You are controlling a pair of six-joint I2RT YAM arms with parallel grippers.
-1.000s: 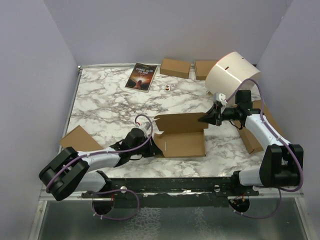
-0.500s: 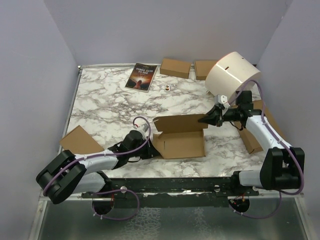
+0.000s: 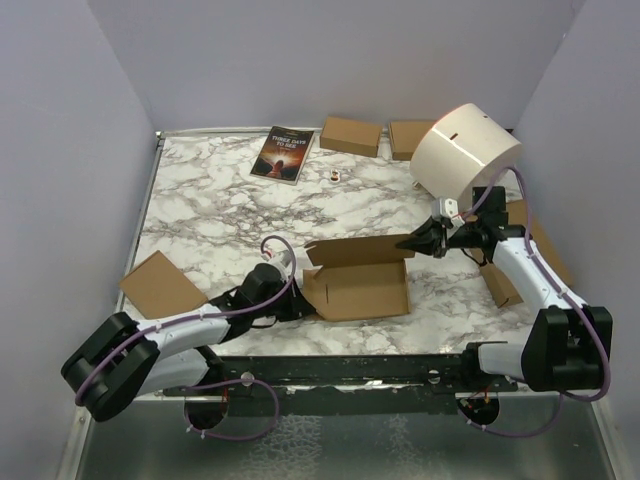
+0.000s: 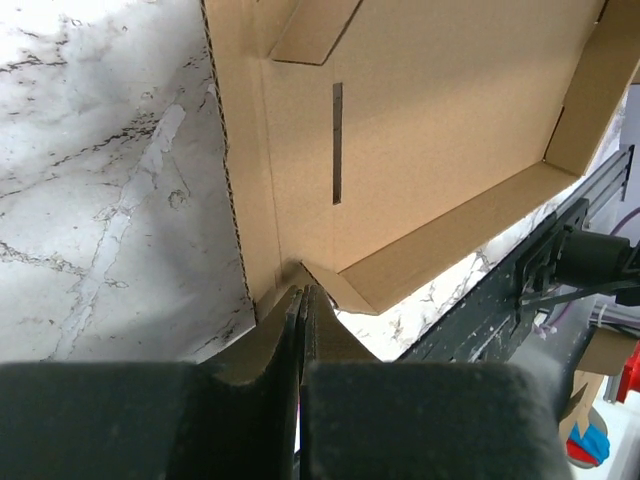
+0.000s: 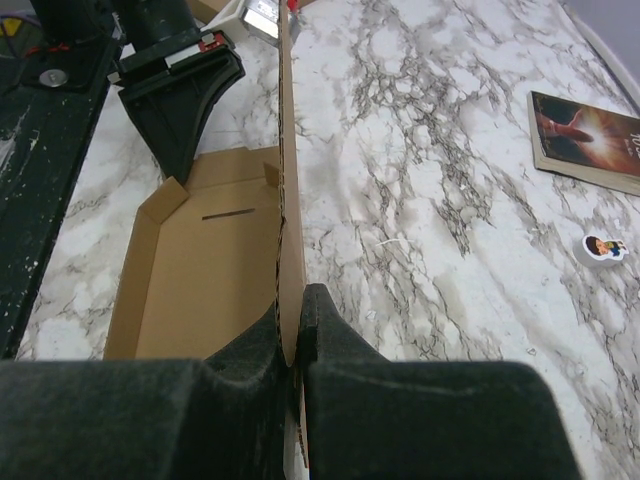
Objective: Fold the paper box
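two closed grippers work one paper box, which lies between them. right gripper has its fingers clamped on the edge of the upright lid panel, which runs straight ahead of its tips; i judge this holds the lid clear while the side walls are formed. left gripper is fully closed, tips against the corner flap just ahead; i cannot tell whether card is nipped. tray beyond it holds nothing, only a slot in its floor
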